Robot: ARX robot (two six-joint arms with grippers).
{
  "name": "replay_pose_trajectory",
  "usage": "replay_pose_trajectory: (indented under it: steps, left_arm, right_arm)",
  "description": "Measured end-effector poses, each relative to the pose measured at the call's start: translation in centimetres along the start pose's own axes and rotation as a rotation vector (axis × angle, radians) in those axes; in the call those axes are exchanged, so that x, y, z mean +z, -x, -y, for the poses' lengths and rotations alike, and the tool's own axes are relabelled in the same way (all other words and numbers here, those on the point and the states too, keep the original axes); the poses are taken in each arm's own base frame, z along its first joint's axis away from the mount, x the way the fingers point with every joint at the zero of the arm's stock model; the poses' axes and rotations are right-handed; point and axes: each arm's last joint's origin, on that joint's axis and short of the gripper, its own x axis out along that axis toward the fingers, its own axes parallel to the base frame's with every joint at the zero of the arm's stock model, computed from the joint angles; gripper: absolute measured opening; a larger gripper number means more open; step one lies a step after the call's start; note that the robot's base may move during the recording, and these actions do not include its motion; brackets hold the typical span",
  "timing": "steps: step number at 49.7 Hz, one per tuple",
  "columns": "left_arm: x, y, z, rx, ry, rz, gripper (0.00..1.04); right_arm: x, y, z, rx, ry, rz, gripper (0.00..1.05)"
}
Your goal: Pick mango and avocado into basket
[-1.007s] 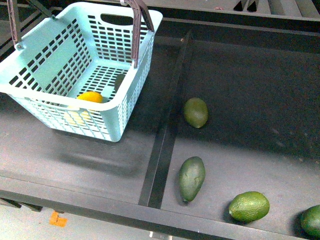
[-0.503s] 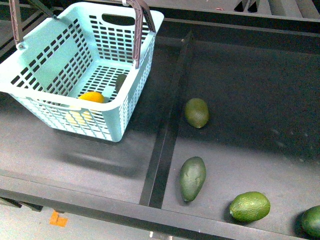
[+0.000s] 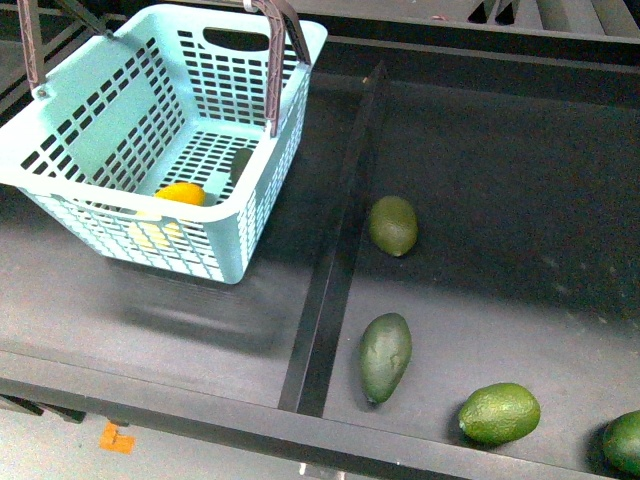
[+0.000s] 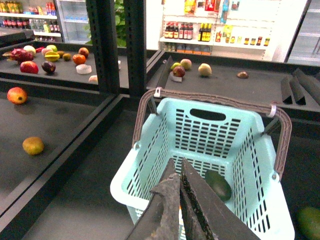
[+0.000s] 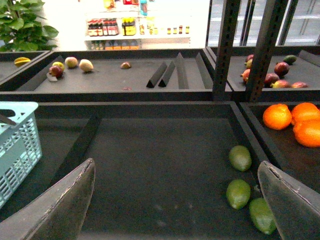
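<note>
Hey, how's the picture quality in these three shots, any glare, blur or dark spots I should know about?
Front view: evenly lit, sharp on the basket, which throws a soft shadow on the dark shelf. Left wrist view: shut left gripper is close and soft; bright shop background. Right wrist view: the far shelves are bright but clear; open right gripper's fingers are blurred.

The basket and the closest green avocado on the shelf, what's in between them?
In the front view, a black divider bar runs between the basket and that avocado, plus bare dark shelf.

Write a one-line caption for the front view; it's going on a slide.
Teal basket already holding the mango and an avocado; four more green fruits lie across the divider.
</note>
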Motion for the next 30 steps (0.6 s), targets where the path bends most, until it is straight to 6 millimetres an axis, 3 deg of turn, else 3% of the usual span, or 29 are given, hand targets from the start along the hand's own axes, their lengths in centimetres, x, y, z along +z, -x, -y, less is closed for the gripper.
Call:
replay_pose_trajectory:
  steps: [30]
  left_arm:
    - [0.7, 4.0, 0.0, 0.000, -0.003, 0.024, 0.02]
  right_arm:
    - [0.0, 0.0, 0.0, 0.000, 0.000, 0.000, 0.96]
